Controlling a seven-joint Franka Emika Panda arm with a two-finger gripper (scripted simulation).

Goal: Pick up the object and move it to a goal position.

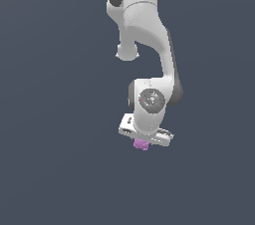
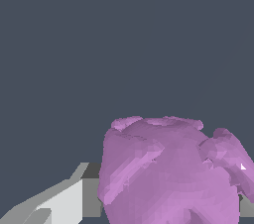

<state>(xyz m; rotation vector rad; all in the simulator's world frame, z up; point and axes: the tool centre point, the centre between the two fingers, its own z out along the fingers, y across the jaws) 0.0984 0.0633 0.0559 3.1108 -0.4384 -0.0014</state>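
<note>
Where the arm (image 1: 144, 45) ends, I log the gripper (image 1: 144, 142) pointing down with the object (image 1: 141, 144), one bumpy pink-purple blob, directly beneath its white body. Wrist view: object (image 2: 168, 173) fills the space between the fingers (image 2: 69, 198); they appear pinched on it, though contact is partly hidden.

My arm (image 1: 144, 35) hangs down from the top of the exterior view, white with dark joints, against a plain slate-grey backdrop. My wrist bends near the middle, and my gripper (image 1: 143, 141) sits below it, tilted so its end toward the exterior view's right is lower. The blob (image 1: 141, 144) (pink-purple, lumpy, far smaller than my hand) pokes out just beneath the gripper body, touching it. My fingers themselves are too small to make out here.
</note>
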